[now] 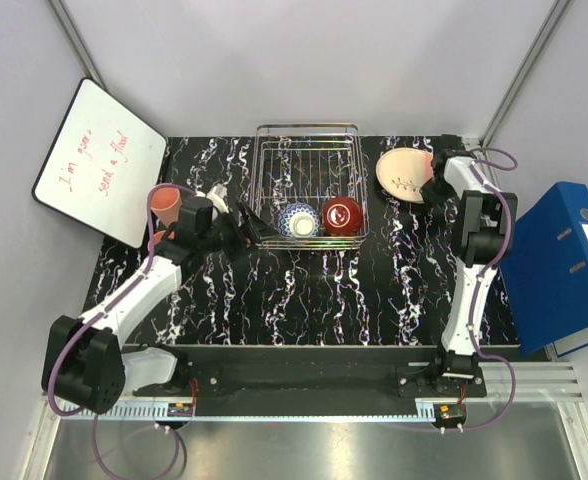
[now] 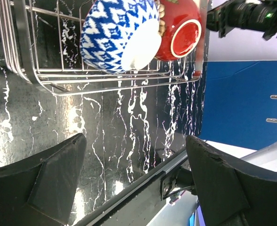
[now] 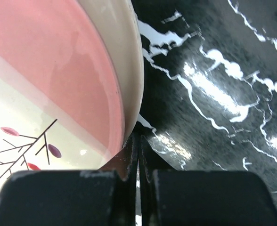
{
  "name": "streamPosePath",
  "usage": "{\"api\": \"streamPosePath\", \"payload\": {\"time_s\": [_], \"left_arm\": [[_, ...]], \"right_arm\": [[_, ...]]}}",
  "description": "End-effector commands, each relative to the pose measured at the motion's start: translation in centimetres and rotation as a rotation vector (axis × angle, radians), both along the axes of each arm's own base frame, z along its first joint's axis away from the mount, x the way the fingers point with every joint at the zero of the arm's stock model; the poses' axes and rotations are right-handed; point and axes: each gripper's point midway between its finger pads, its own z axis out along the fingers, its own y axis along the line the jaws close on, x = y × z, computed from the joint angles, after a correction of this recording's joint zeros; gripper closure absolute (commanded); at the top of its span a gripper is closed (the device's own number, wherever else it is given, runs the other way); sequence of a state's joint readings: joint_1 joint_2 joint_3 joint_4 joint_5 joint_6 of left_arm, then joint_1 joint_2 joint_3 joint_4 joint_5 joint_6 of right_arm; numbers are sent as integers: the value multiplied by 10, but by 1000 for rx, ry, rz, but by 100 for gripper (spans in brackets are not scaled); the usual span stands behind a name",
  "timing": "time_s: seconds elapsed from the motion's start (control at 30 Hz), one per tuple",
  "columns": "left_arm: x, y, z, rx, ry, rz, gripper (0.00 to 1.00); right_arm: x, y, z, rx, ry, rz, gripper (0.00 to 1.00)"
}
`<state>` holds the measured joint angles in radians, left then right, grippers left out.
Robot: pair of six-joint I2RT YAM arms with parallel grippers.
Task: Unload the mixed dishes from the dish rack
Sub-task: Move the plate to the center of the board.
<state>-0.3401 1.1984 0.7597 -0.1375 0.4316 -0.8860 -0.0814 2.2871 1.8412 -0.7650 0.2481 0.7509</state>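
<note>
I had the left claw (image 1: 244, 224) spread wide and empty, at about 8 o'clock off the dish rack (image 1: 309, 150) and just outside its near corner. Inside, along the 6 o'clock wall, the blue-white bowl (image 2: 111, 40) and the red bowl (image 2: 182, 34) sat touching, bases turned toward that claw. The right claw (image 1: 435, 172) was pressed together with nothing between its tips, which sat at the rim of the pink-edged plate (image 3: 58, 94) lying on the surface (image 1: 374, 300) at the rack's 3 o'clock. A pink cup (image 1: 166, 203) stood out at 9 o'clock.

My worries were these. A spread finger could snag the wire wall and drag the rack. Lifting one glossy bowl could let its neighbour roll. The shut right claw, if it nudged outward, could shove the plate.
</note>
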Motion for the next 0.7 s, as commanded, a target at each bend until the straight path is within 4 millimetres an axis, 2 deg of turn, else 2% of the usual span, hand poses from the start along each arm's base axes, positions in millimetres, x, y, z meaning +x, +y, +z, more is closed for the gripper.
{"api": "streamPosePath", "payload": {"time_s": [0.0, 0.17, 0.23, 0.27, 0.3, 0.33, 0.37, 0.4, 0.43, 0.47, 0.5, 0.53, 0.57, 0.6, 0.67], "left_arm": [[13, -3, 20, 6, -73, -1, 11], [16, -3, 20, 15, -66, -2, 11], [17, -2, 22, 20, -75, -1, 11], [17, -3, 22, 20, -76, -3, 11], [18, -2, 23, 28, -85, -2, 11], [19, -1, 25, 34, -91, 0, 11], [18, 0, 24, 43, -89, -1, 11], [19, 1, 28, 52, -105, -1, 11], [19, 2, 30, 58, -110, 2, 11], [19, 3, 30, 66, -107, 1, 11], [20, 4, 34, 72, -121, 4, 11], [20, 5, 38, 75, -134, 8, 11], [19, 7, 38, 83, -133, 8, 11], [21, 9, 41, 95, -146, 17, 11], [24, 11, 50, 104, -168, 28, 11]], "right_arm": [[6, -6, -21, -16, 44, 13, 100], [13, -1, -19, 12, 32, 27, 100], [14, 4, -6, 32, 1, 28, 100], [8, 8, -7, 47, 3, 30, 100], [10, 12, 16, 57, -51, 35, 100], [14, 19, 26, 79, -99, 49, 98], [3, 27, 25, 91, -93, 58, 95], [3, 31, 53, 99, -154, 67, 92], [3, 38, 62, 116, -189, 84, 82], [-7, 44, 62, 125, -186, 97, 76], [-10, 46, 86, 126, -240, 106, 70], [-10, 49, 97, 131, -279, 114, 62], [-20, 52, 95, 136, -272, 117, 58], [-23, 53, 115, 136, -316, 123, 55], [-32, 57, 125, 149, -337, 132, 47]]}}
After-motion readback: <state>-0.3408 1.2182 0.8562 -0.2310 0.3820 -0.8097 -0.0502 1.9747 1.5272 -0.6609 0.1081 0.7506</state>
